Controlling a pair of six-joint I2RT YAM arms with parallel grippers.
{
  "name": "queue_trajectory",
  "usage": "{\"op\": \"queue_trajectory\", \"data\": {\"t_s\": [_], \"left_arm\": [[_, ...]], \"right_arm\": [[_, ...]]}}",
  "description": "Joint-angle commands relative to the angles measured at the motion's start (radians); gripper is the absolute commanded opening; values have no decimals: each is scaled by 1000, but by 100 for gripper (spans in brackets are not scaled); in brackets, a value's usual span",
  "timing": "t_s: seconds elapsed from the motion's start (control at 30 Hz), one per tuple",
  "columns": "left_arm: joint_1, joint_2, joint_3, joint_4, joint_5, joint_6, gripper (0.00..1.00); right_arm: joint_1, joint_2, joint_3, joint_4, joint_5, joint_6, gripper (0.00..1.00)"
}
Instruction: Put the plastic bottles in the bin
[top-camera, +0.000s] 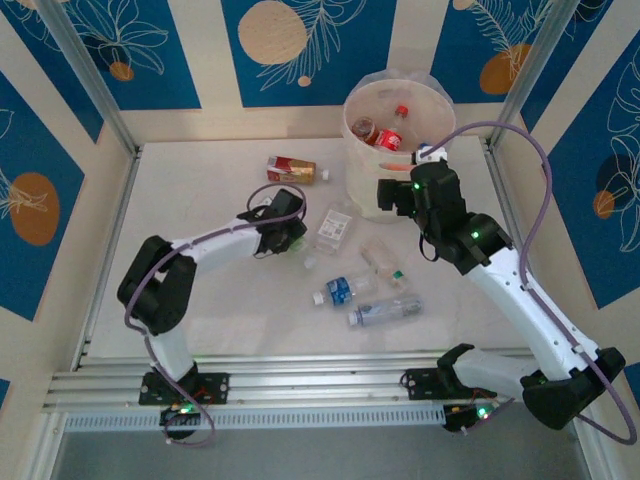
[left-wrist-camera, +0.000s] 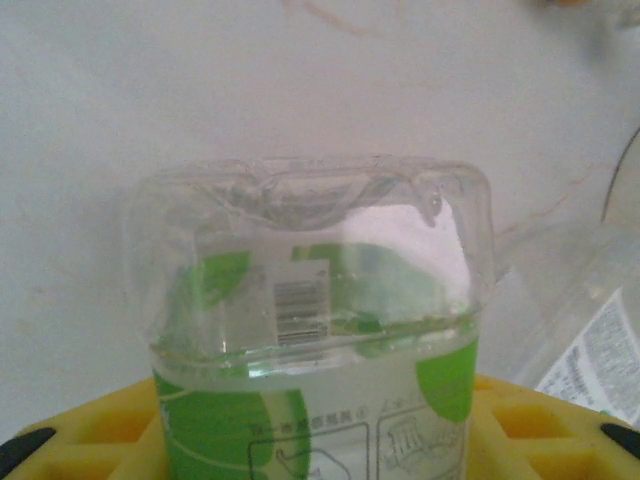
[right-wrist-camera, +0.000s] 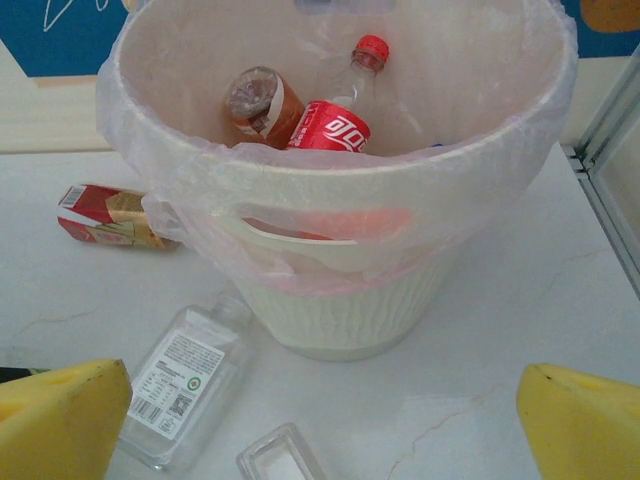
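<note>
The left gripper (top-camera: 286, 236) is closed on a green-labelled bottle (left-wrist-camera: 315, 330). Its yellow fingers (left-wrist-camera: 90, 430) press in against the bottle's sides low on the label, so the squared base points away over the table (left-wrist-camera: 300, 70). I cannot tell whether the bottle is clear of the surface. Holding it across the body rather than by the cap likely gives the pads a broad, flat face to bear on. The bin (top-camera: 372, 205) stands at the far right of the table, well apart from this gripper, so the bottle needs carrying across and up over the rim. The right gripper (top-camera: 388, 197) is spread wide and empty, just beside the bin's near wall and facing it. Inside the bin, a red-labelled bottle (right-wrist-camera: 335, 128) and a brown-labelled bottle (right-wrist-camera: 255, 100) lean on the far side of the clear liner (right-wrist-camera: 150, 150). A flat clear bottle (right-wrist-camera: 185, 385) lies near the bin's foot, and a blue-labelled bottle (top-camera: 340, 290) lies between the arms.
</note>
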Motion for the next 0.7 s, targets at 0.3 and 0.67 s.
{"op": "queue_trajectory", "data": {"t_s": [0.3, 0.67], "left_arm": [[41, -174, 96, 62, -152, 331, 37], [46, -243, 199, 208, -46, 637, 36]], "right_arm": [[-7, -64, -47, 58, 35, 31, 99], [-7, -117, -103, 77, 62, 74, 99]]}}
